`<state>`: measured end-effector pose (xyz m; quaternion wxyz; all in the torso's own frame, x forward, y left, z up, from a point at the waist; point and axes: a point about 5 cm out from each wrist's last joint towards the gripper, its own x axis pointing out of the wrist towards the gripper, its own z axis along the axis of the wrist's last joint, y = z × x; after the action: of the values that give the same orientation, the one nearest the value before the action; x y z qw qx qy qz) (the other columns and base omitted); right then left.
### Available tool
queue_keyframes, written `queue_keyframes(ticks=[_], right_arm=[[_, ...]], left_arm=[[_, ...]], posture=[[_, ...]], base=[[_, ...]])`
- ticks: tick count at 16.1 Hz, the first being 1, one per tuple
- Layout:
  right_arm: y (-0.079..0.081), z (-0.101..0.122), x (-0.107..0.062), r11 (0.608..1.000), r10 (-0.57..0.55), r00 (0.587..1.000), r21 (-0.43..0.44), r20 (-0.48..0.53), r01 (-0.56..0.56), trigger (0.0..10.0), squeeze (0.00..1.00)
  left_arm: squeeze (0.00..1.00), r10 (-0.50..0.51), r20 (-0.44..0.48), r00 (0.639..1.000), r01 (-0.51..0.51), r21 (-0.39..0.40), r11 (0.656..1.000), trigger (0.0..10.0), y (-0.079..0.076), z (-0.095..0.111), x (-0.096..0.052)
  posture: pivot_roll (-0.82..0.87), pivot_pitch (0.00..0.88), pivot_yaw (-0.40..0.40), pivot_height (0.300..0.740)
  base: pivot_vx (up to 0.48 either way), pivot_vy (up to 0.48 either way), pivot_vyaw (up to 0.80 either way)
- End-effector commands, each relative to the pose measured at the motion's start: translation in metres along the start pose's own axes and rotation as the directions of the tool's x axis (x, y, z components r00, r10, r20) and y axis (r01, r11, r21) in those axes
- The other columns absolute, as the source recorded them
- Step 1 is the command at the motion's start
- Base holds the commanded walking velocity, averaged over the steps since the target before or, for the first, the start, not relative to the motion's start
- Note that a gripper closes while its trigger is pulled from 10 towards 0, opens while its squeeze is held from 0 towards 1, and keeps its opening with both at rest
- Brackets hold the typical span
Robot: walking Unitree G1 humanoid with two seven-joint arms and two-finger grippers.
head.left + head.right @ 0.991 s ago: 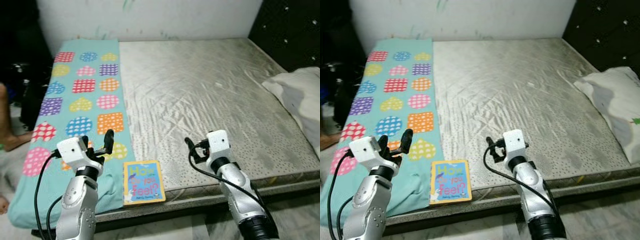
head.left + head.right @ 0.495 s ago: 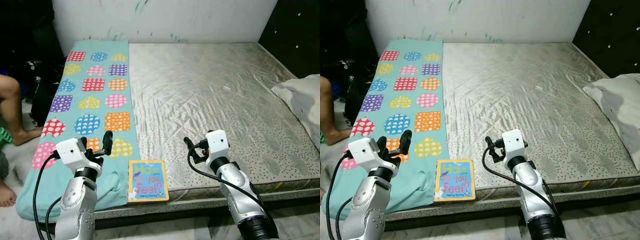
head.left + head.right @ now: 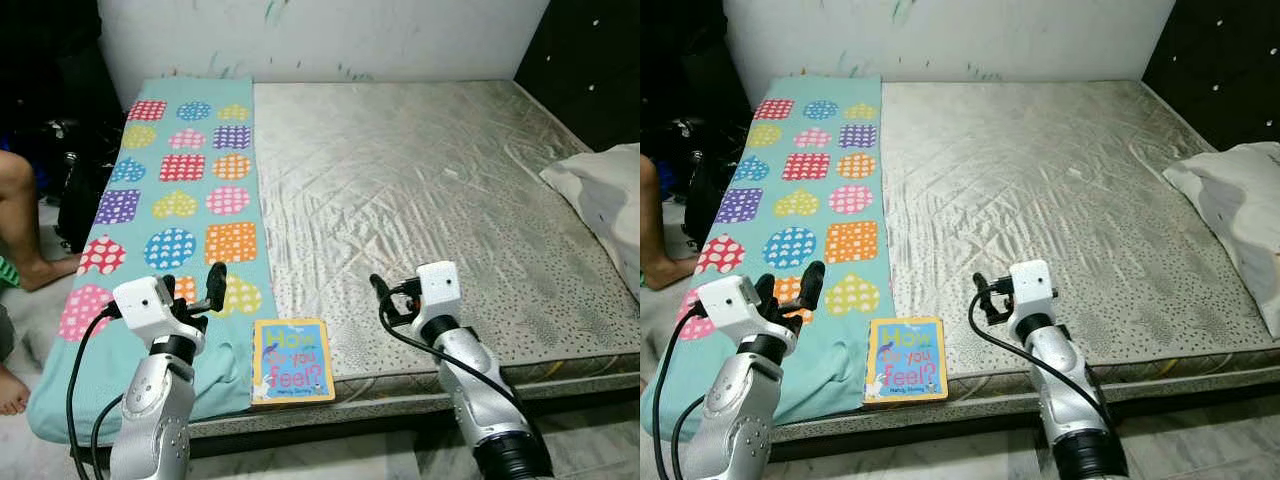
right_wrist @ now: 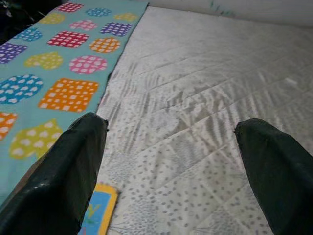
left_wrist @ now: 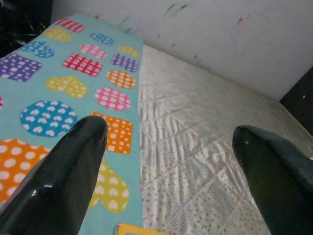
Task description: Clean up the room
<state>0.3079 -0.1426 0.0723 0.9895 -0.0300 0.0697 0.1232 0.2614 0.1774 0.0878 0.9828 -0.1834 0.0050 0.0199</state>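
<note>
A children's book (image 3: 292,360) with a blue and yellow cover lies flat at the near edge of the bed, half on the teal blanket (image 3: 180,200) patterned with coloured hearts and squares. My left gripper (image 3: 192,290) hovers open just left of the book, over the blanket's near end. Right of the book, my right gripper (image 3: 385,300) is held open above the bare grey mattress (image 3: 430,180). A corner of the book (image 4: 98,210) appears low in the right wrist view, between the spread fingers (image 4: 68,166). Neither gripper holds anything.
A white pillow (image 3: 600,190) lies at the bed's right side, against a dark padded headboard (image 3: 590,70). A person's bare leg (image 3: 25,220) and dark bags (image 3: 70,170) are on the floor left of the bed. A white wall (image 3: 320,35) runs behind.
The whole picture has shifted, so the camera has moved and the person's leg is still in view. Both grippers stay open in the same poses; the book has not moved.
</note>
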Motion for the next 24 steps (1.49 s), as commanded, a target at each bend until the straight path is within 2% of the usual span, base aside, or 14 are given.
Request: queue_keyframes(ticks=[1,2,3,4,6,8,10,11,12,14,15,17,20,24], right_arm=[[-0.006,0.001,-0.003,0.999,-0.032,0.999,0.035,-0.003,0.032,10.0,0.0],[-0.007,0.0,-0.005,0.997,-0.041,0.999,0.058,-0.01,0.042,10.0,0.0],[-0.011,0.002,-0.015,0.994,-0.058,0.998,0.096,-0.013,0.059,10.0,0.0],[-0.015,0.002,-0.024,0.993,-0.07,0.997,0.093,-0.038,0.073,10.0,0.0],[-0.021,-0.003,-0.039,0.996,-0.082,0.995,0.025,-0.051,0.083,10.0,0.0],[-0.024,-0.004,-0.048,0.997,-0.082,0.996,-0.004,-0.038,0.082,10.0,0.0],[-0.027,0.003,-0.047,0.994,-0.109,0.994,-0.003,-0.011,0.109,10.0,0.0],[-0.025,0.013,-0.044,0.995,-0.098,0.994,0.019,0.039,0.098,10.0,0.0],[-0.025,0.016,-0.043,0.994,-0.111,0.992,-0.004,0.055,0.112,10.0,0.0],[-0.024,0.014,-0.041,0.99,-0.133,0.989,-0.034,0.063,0.135,10.0,0.0],[-0.024,0.013,-0.042,0.987,-0.159,0.984,-0.028,0.079,0.161,10.0,0.0],[-0.034,0.019,-0.044,0.965,-0.236,0.965,-0.091,0.117,0.247,10.0,0.0],[-0.038,0.024,-0.044,0.968,-0.234,0.963,-0.055,0.131,0.243,10.0,0.0],[-0.03,0.017,-0.041,0.969,-0.232,0.966,-0.061,0.113,0.24,10.0,0.0]], left_arm=[[0.0,0.03,-0.014,0.999,-0.03,0.02,0.999,10.0,0.008,0.0,-0.005],[0.0,0.049,-0.015,0.999,-0.048,0.044,0.998,10.0,0.012,0.001,-0.008],[0.0,0.06,0.009,0.998,-0.061,0.143,0.988,10.0,0.024,0.009,-0.017],[0.0,0.053,0.03,0.998,-0.058,0.217,0.974,10.0,0.034,0.016,-0.023],[0.0,0.093,0.013,0.996,-0.094,0.234,0.968,10.0,0.049,0.016,-0.031],[0.0,0.067,0.017,0.998,-0.069,0.276,0.959,10.0,0.044,0.017,-0.032],[0.0,0.033,0.014,0.999,-0.036,0.332,0.943,10.0,0.038,0.016,-0.031],[0.0,0.015,0.023,1.0,-0.022,0.336,0.942,10.0,0.036,0.016,-0.03],[0.0,0.014,0.028,0.999,-0.023,0.328,0.944,10.0,0.036,0.016,-0.031],[0.0,0.023,0.044,0.999,-0.036,0.32,0.947,10.0,0.039,0.017,-0.031],[0.0,0.061,0.072,0.996,-0.079,0.282,0.956,10.0,0.045,0.019,-0.033],[0.0,-0.043,0.056,0.998,0.019,0.379,0.925,10.0,0.039,0.026,-0.034],[0.0,-0.01,0.09,0.996,-0.028,0.417,0.908,10.0,0.035,0.027,-0.037],[0.0,0.063,0.065,0.996,-0.081,0.333,0.94,10.0,0.046,0.016,-0.035]], posture=[[-0.07,0.089,-0.021,0.74],[-0.07,0.092,-0.022,0.74],[-0.07,0.111,-0.023,0.74],[-0.07,0.119,-0.022,0.74],[-0.08,0.128,-0.022,0.74],[-0.08,0.129,-0.019,0.74],[-0.08,0.126,-0.016,0.74],[-0.08,0.123,-0.016,0.74],[-0.08,0.121,-0.015,0.74],[-0.07,0.115,-0.019,0.74],[-0.07,0.113,-0.022,0.74],[-0.08,0.109,-0.025,0.74],[-0.08,0.106,-0.026,0.74],[-0.08,0.097,-0.03,0.74]], base=[[0.0,0.0,0.0],[0.0,0.0,0.0],[0.0,0.0,0.0],[0.0,0.0,0.0],[0.0,0.0,0.0],[0.0,0.0,0.0],[0.0,0.0,0.0],[0.0,0.0,0.0],[0.0,0.0,0.0],[0.0,0.0,0.0],[0.0,0.0,0.0],[0.0,0.0,0.0],[0.0,0.0,0.0],[0.0,0.0,0.0]])
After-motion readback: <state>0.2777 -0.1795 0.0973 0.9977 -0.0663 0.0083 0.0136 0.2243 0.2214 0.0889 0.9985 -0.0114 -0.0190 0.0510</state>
